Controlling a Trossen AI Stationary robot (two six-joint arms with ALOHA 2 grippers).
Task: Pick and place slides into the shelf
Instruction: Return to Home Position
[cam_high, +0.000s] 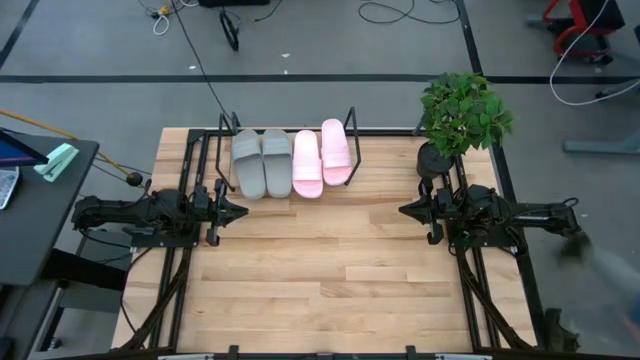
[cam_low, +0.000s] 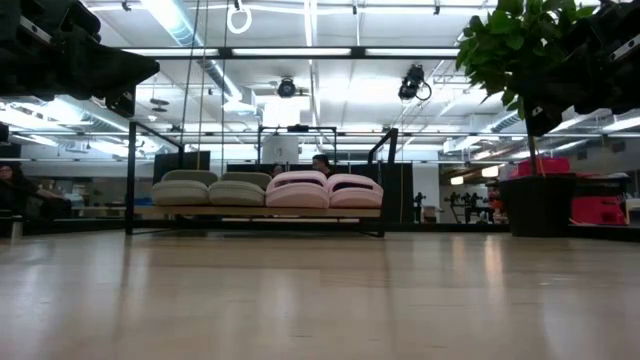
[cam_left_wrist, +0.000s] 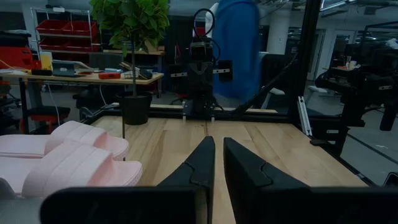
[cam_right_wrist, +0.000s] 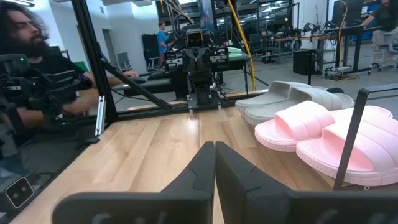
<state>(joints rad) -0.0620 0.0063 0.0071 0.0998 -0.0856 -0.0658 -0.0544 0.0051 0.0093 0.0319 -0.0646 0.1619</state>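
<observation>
I see four soft foam slides on black thin-wire shelf (cam_low: 384, 185), wide straps: two grey (cam_high: 250, 165), two pale pink (cam_high: 307, 165). Left pincer (cam_high: 240, 210), right pincer (cam_high: 404, 210) both closed, empty, away from shelf.

The high camera looked straight down on the table (cam_high: 330, 280), shelf (cam_high: 353, 135) at upper centre; the low one faced that shelf from tabletop level, far off. The wrist cameras faced each other, both catching the pink slides (cam_left_wrist: 68, 155).

The slides (cam_high: 262, 165) are grey and pale pink, the shelf (cam_high: 352, 121) black, the table (cam_high: 330, 275) light wood.
</observation>
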